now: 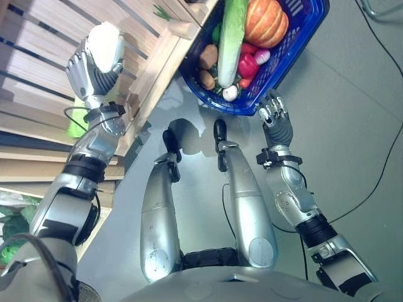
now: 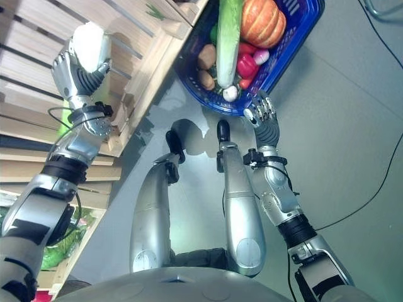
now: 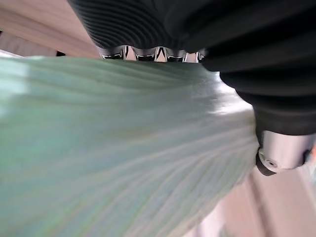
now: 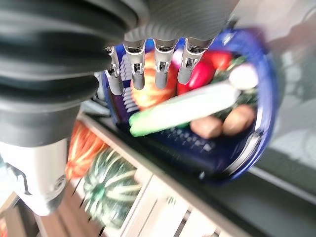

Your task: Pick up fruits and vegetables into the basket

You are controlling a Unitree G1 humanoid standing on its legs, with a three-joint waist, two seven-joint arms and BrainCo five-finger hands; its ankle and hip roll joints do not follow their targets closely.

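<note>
Your right hand [image 1: 276,119] hangs just short of the blue basket [image 1: 296,47], fingers relaxed and straight, holding nothing. Your left hand [image 1: 94,72] is up over the wooden shelf [image 1: 44,56], fingers curled round a pale green-white cabbage [image 1: 106,44]; its ribbed surface [image 3: 123,148] lies against the palm, long axis unclear. In the basket a long leek [image 1: 230,38] lies lengthwise, white end toward you, beside a pumpkin [image 1: 267,22], potatoes [image 1: 208,58] and a red pepper [image 1: 247,65].

No readable text, labels, numbers or signs on any surface in these views.
</note>
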